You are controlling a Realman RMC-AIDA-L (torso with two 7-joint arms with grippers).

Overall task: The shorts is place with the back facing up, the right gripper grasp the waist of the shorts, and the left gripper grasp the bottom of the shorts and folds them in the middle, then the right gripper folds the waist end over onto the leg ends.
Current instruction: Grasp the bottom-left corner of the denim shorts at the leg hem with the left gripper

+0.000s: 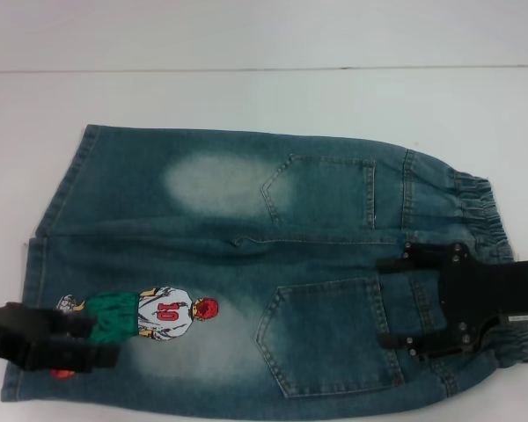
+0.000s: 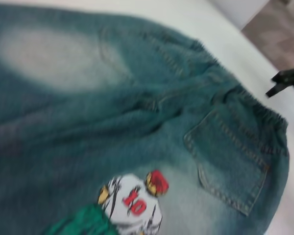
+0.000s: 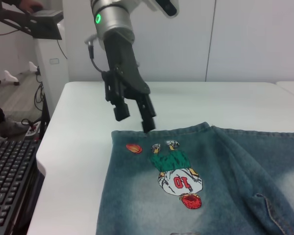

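Shorts (image 1: 246,272) lie flat across the white table (image 1: 246,97), back pockets up, filling the centre and lower part of the head view. Waist of the shorts (image 1: 484,207) puckered at frame right; leg ends (image 1: 48,220) at frame left. My right gripper (image 1: 389,301) over the waist end, fingers apart, possibly touching denim, hard to tell. My left gripper (image 3: 135,121) hangs just above the hem, fingers apart, beside the number 10 print (image 1: 163,312).

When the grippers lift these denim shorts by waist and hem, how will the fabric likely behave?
The shorts would probably drape and sag between the grips: they lie flat and creased. The puckered waist likely stretches when pulled. The left gripper is open above the hem; the right gripper is over the waist.
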